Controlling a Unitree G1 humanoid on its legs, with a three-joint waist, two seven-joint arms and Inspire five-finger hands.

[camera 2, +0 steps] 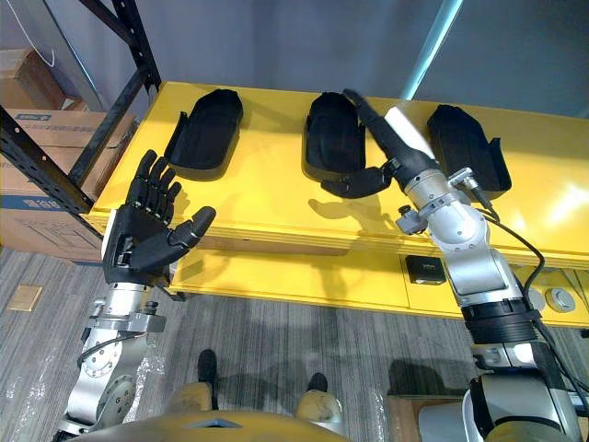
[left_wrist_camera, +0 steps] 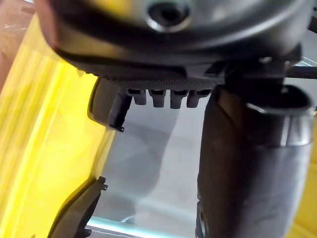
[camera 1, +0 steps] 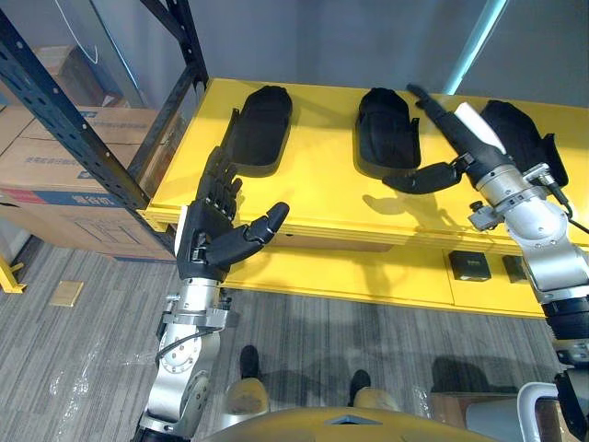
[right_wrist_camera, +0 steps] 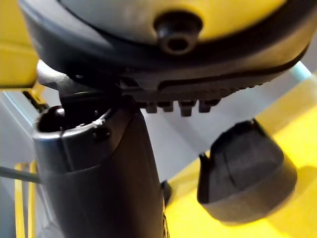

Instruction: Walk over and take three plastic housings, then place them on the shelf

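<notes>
Left eye view takes in three black plastic housings lying in a row on the yellow shelf point(camera 1: 322, 198), and neither hand holds one.

The right hand point(camera 1: 469, 138) reaches over the shelf with its fingers stretched out straight and flat, gripping nothing. It is in the gap between two housings. The middle housing point(camera 1: 386, 129) sits just beside its thumb side, the thumb tip close to that housing's near end. The right housing point(camera 1: 526, 138) is just beyond its other edge, partly hidden behind it. A flat, empty hand moving between parts reads to me as one that is done setting down, not one about to grasp.

The left hand point(camera 1: 213, 235) is raised short of the shelf's front edge, fingers straight and spread, thumb out, empty. The left housing point(camera 1: 260, 127) lies ahead of its fingertips, close to them.

Each housing has its long axis running from the shelf's front towards its back, roughly in line with the right hand's fingers. The rounded end points away from the hands and the squarer end towards them. The left and middle ones appear to lie hollow side up. For the right one I cannot tell. Spaced apart in one row, they leave a hand room to come in between.

With all three on the shelf, the task looks finished or nearly so.
</notes>
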